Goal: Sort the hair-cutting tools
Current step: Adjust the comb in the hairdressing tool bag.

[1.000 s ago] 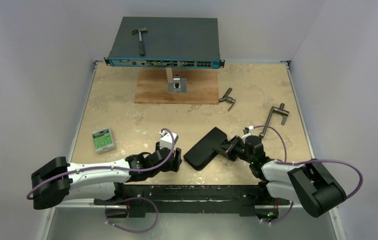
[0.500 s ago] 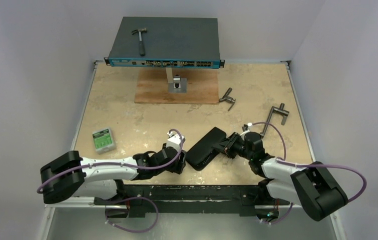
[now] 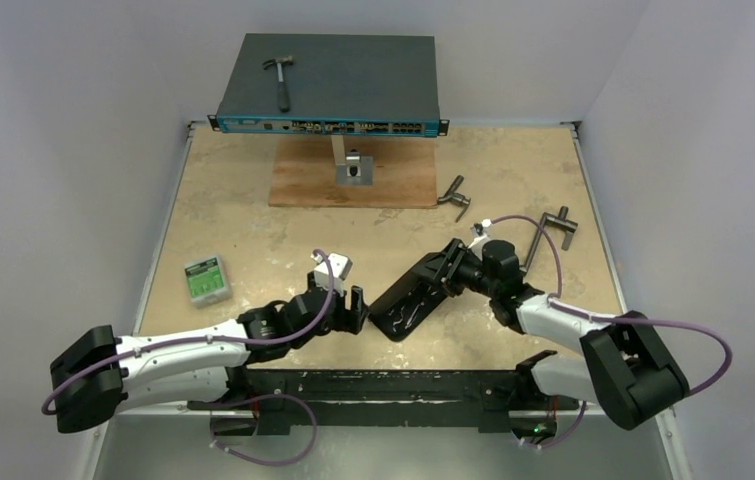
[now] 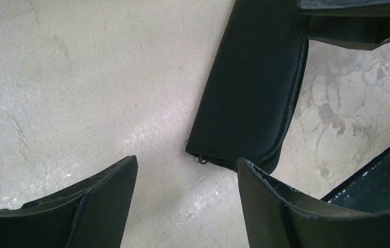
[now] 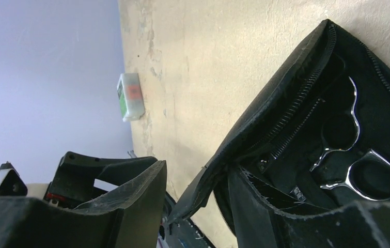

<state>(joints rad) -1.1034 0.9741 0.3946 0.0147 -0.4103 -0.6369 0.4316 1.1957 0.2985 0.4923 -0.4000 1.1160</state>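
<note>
The tan table carries everything, and the black zip case near its front edge is the mark to steer by. Far behind the case stands a flat grey network switch with a hammer lying on its lid. Between switch and case lies a wooden board bearing a small metal bracket. The left arm reaches in from the case's left, the right arm from its right. Well to the left of the case sits a small green box. Behind the case and to its right lie a short T-handled tool and a long T-handled tool, both apart from it.

The case is partly open, its upper flap raised off the lower half. The right gripper has its fingers spread. The flap's zipped edge hangs between them with no pinch showing, and one finger sits inside the case's mouth. The scissors lie in the case just beyond that inner finger, silver finger rings against the dark lining, untouched. The rest of the inside is too dark to make out.

The left gripper is spread too, with only bare table between its fingers. The case's closed corner lies just ahead of the fingertips — whether one finger touches it cannot be told.
</note>
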